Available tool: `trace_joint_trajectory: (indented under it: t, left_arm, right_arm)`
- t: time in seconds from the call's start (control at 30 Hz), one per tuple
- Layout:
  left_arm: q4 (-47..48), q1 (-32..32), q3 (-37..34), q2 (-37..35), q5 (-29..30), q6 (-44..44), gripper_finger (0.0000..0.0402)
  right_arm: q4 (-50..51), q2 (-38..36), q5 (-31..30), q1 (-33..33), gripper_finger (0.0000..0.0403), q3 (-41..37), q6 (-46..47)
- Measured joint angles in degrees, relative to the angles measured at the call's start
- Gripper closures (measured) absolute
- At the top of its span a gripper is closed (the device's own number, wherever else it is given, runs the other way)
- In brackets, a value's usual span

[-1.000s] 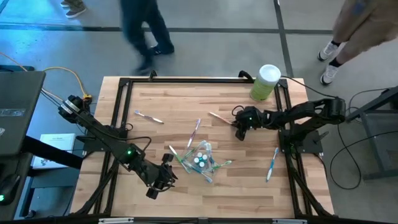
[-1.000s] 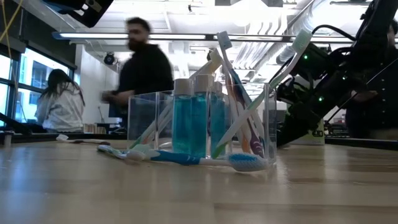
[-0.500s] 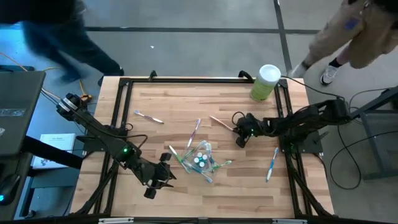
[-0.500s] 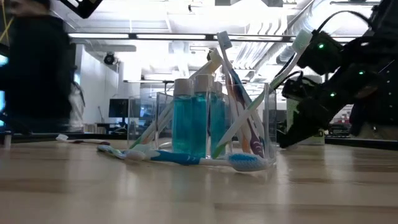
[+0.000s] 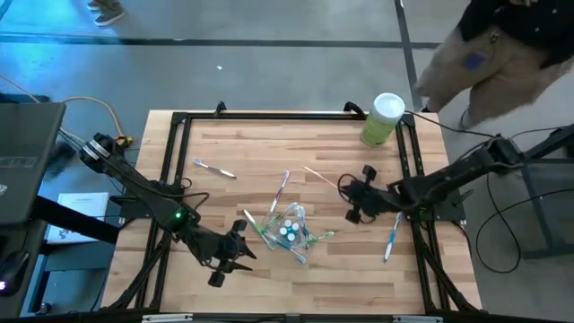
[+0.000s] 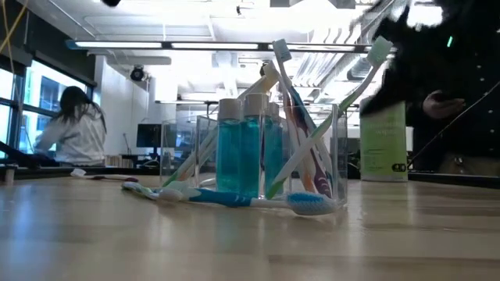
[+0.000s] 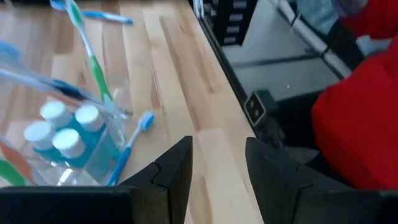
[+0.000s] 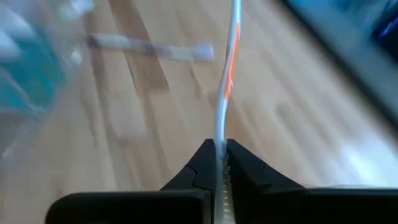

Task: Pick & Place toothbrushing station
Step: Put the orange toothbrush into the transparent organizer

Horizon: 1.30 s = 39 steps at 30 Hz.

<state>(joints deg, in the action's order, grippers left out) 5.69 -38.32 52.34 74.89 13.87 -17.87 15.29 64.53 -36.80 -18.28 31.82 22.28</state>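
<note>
Your right gripper [image 8: 219, 155] has its fingers clamped on a white-and-orange toothbrush [image 8: 225, 87], right of the clear cup [image 5: 291, 229] mid-desk; your left gripper [image 7: 217, 168], fingers parted and empty, sits just left of it

Open-plan lab/office: ceiling strip lights [image 6: 133, 44], seated person [image 6: 74, 129] (at desk), framed wooden table [image 5: 269, 148].

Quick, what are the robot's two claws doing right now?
Left gripper: jaws open, holding nothing.
Right gripper: jaws shut on a slim white-and-orange toothbrush.
</note>
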Motion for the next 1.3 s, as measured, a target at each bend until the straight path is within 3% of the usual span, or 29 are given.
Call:
trace_joint_trajectory:
  t: [0.13,0.3,0.43,0.57,0.7,0.9,1.1,1.3]
  left_arm:
    - [-0.5,0.04,0.0,-3.37,1.56,-0.65,0.0258]
    - [-3.01,1.21,0.0,-8.2,1.46,-5.35,0.0258]
    - [-3.29,5.13,0.0,-10.82,0.82,-21.85,0.0258]
    - [-3.79,10.5,0.0,-12.1,-0.87,-33.05,0.0258]
    - [-7.85,18.24,0.0,-12.19,-13.54,-44.26,0.0258]
    - [-8.45,26.54,0.0,-7.88,-30.69,-55.83,0.0258]
    - [-14.09,27.72,-0.02,0.8,-42.92,-59.86,0.0258]
    - [-25.34,26.64,-0.02,8.89,-52.08,-64.73,0.0258]
  right_arm:
    - [4.41,0.04,-10.5,-9.44,0.0391,7.44,-1.92]
    - [0.05,1.63,-20.87,-20.32,0.0391,13.68,-12.09]
    - [-12.24,4.61,-21.26,-25.23,0.0391,15.53,-24.19]
    - [-21.4,10.23,-17.2,-26.8,0.0391,17.16,-34.34]
    - [-22.2,18.04,-10.91,-26.76,0.0391,20.92,-42.41]
    - [-21.53,29.03,-8.96,-24.63,0.0391,30.89,-50.07]
    - [-12.46,35.59,-7.97,-21.93,0.0391,40.6,-53.16]
    - [-8.81,37.01,-8.23,-18.98,0.0391,44.07,-53.63]
